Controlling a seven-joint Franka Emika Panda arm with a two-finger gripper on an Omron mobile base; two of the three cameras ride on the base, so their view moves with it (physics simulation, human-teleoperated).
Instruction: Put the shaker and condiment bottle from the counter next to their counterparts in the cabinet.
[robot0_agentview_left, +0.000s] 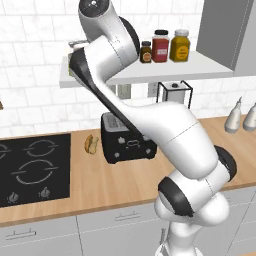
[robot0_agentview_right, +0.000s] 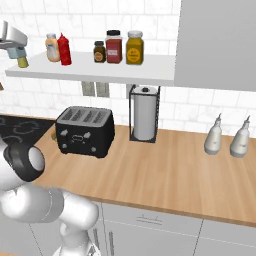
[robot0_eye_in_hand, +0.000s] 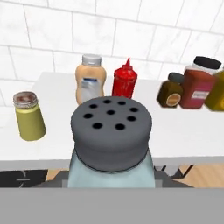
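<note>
While the condiment bottle is already standing by the peach-orange bottle on the cabinet, we are carrying the shaker — clamped in the end effector — toward the olive-green shaker.

There's a black toaster sitting by the wall, with a paper towel roll in a black wire holder just to its right. Two pale grey bottles stand side by side further right. Black cooktop is off to the left. Up top, three jars in a row: small dark one, red with a dark lid, and a mustard-yellow one.
</note>
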